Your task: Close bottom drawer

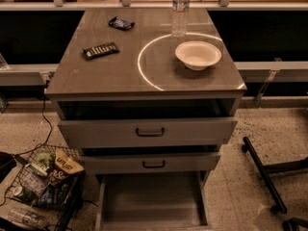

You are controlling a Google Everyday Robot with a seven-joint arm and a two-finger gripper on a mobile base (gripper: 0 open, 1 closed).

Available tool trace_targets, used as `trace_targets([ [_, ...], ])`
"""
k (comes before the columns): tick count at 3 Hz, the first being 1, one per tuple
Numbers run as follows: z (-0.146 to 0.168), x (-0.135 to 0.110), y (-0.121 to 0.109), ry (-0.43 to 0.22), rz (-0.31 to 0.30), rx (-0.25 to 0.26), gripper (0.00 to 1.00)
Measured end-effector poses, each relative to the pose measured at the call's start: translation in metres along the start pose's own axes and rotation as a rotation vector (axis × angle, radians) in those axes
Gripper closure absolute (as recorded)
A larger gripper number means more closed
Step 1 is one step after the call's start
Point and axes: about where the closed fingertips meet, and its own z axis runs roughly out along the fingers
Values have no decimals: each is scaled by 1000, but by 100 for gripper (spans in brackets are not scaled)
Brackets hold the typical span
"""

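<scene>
The grey cabinet (115, 76) stands in the middle of the camera view. Its bottom drawer (151, 201) is pulled far out; I see its long grey empty tray, while its front and handle are cut off by the lower edge of the view. The middle drawer (153, 163) and the top drawer (149, 131) above it are each open a little and show dark bar handles. The gripper is not in view.
On the cabinet top are a white bowl (198, 55), a water bottle (180, 11) and two dark snack bars (100, 50) (121, 23). A wire basket of snack bags (43, 184) sits on the floor at the left. Black legs of a stand (264, 174) lie at the right.
</scene>
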Motion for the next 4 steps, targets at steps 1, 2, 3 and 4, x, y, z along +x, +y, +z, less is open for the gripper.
trace_targets([
  [1,36,0,-3,30,-70,1,100],
  [2,61,2,-12,59,-149,2,100],
  [3,84,0,-22,59,-194,1,100],
  [4,107,-7,-25,70,-224,-2,100],
])
